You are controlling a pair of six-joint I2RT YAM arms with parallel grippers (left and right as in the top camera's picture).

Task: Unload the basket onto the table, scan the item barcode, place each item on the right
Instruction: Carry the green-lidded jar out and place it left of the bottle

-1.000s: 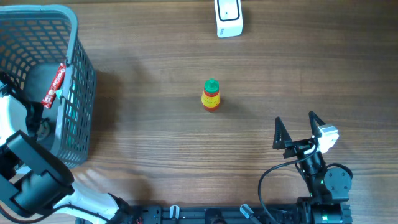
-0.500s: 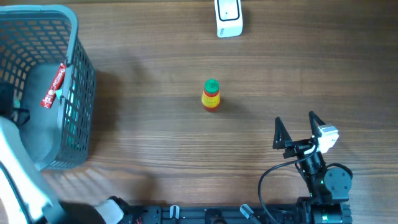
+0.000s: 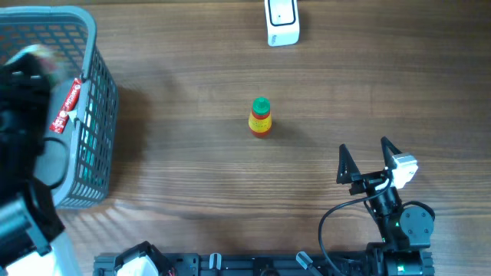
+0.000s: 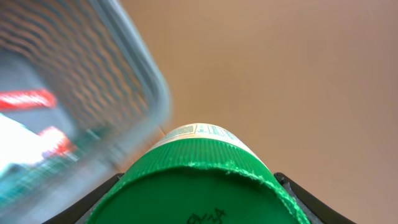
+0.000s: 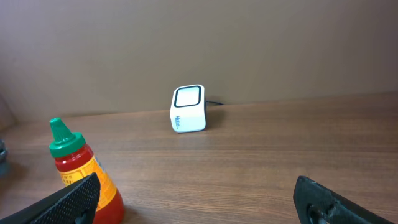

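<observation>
Wood table (image 3: 192, 176): left gripper (image 4: 199, 186) just rose from basket (image 3: 92, 115) at left edge, clamped on green-lidded jar (image 4: 199, 155). Scanner (image 3: 281, 21) waits at far edge. Right gripper (image 3: 368, 157) apart, idle at front edge.

Blurred left arm (image 3: 23, 146) at the left edge, left gripper (image 4: 199, 205) clamped on a jar (image 4: 199, 155); right gripper (image 3: 363, 147) by its base, jaws wide apart.

The wooden surface (image 3: 192, 192) is carrying a grey basket (image 3: 96, 146) at its left end, a red sauce bottle (image 3: 261, 117) standing upright near the middle, and a white scanner (image 3: 281, 21) sitting at the far edge.
</observation>
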